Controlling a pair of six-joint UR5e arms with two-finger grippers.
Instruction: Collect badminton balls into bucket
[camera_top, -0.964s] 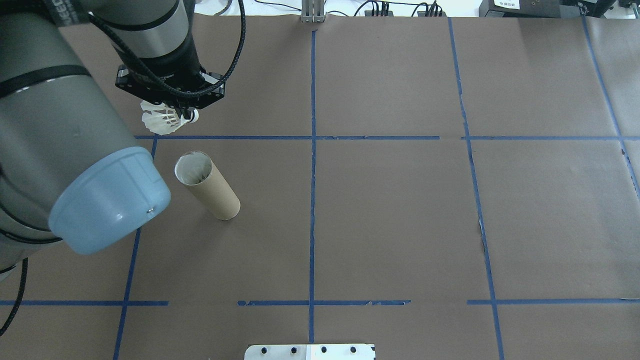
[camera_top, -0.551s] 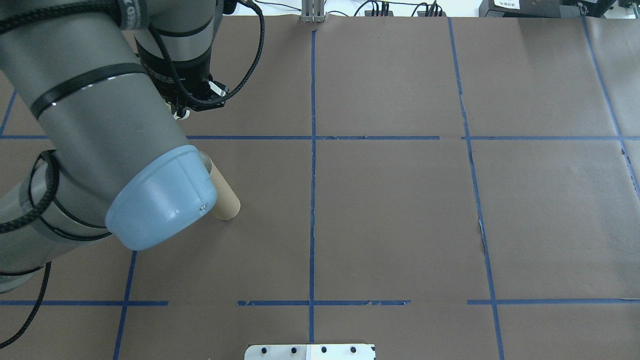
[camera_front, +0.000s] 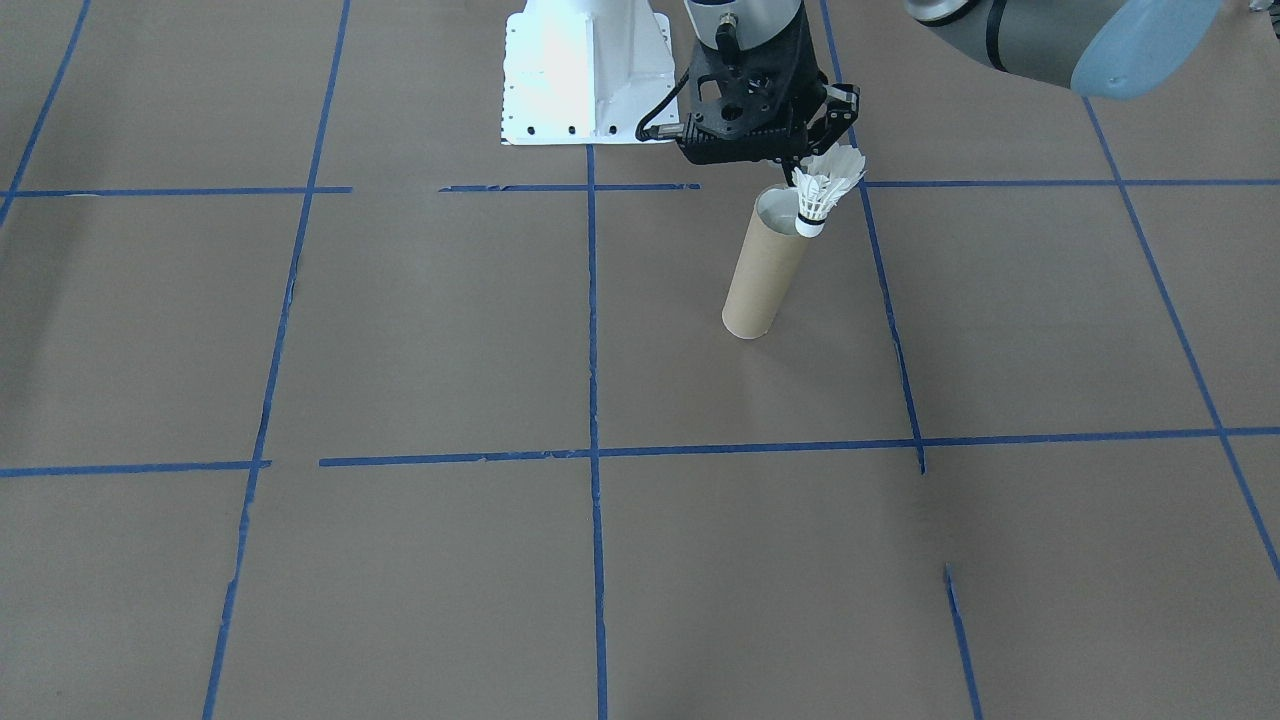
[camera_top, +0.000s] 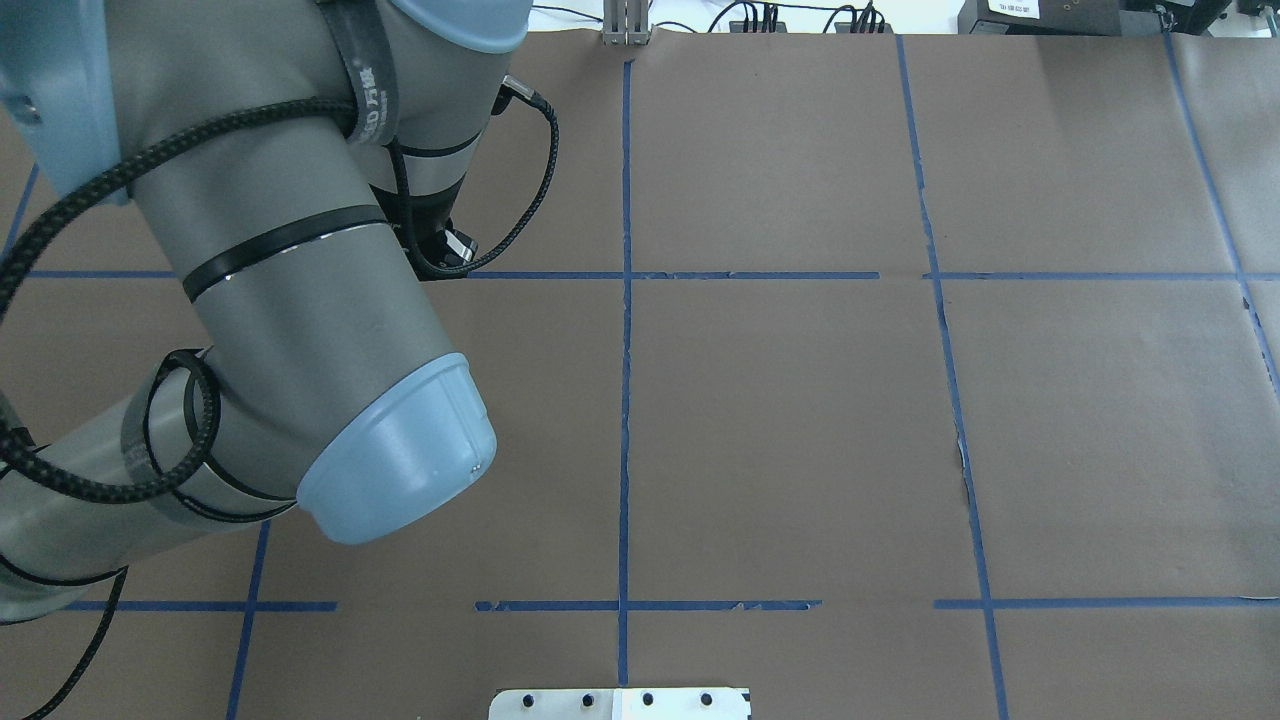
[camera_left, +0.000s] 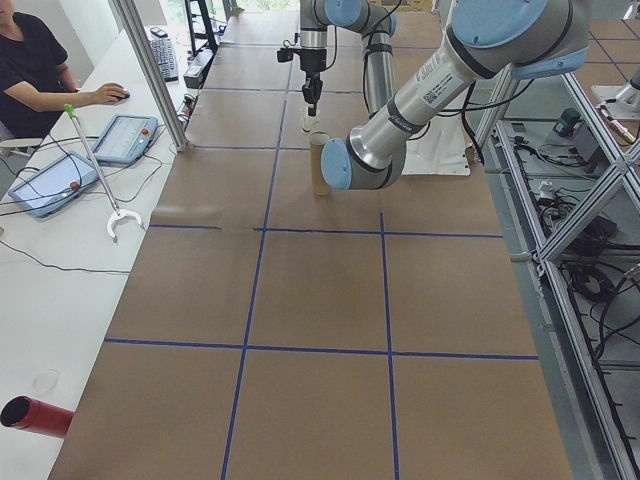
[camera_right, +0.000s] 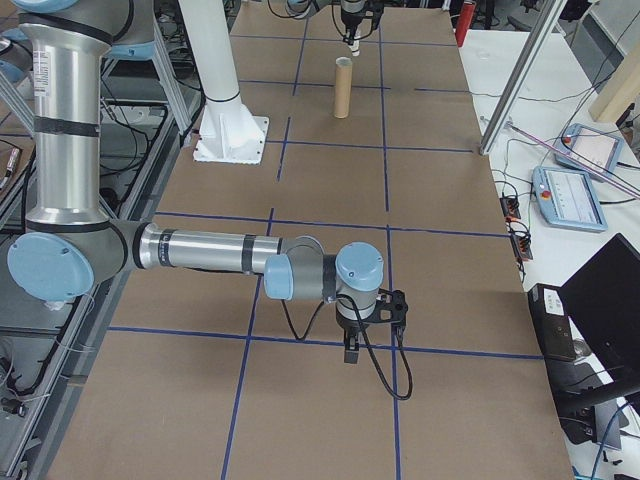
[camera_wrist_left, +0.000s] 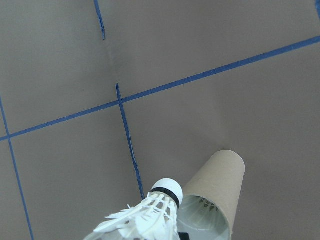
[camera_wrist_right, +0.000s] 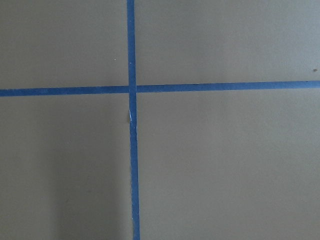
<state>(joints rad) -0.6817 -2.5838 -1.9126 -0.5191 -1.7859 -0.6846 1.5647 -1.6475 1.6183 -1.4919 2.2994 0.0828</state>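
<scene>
Left pincer (camera_front: 812, 165) clamped on shuttlecock (camera_front: 824, 190) by feathers, cork down. Since a second ago it has swung from tabletop beyond tube (camera_front: 766, 262) to just above tube rim, slightly off-centre. Drop seems near. Right pincer (camera_right: 352, 345) idle far off, aperture unclear.

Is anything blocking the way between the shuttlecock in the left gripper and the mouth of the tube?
Nothing visible does. The left gripper holds the shuttlecock cork-down, just beside the open mouth of the upright cardboard tube; the mouth is uncovered.
</scene>
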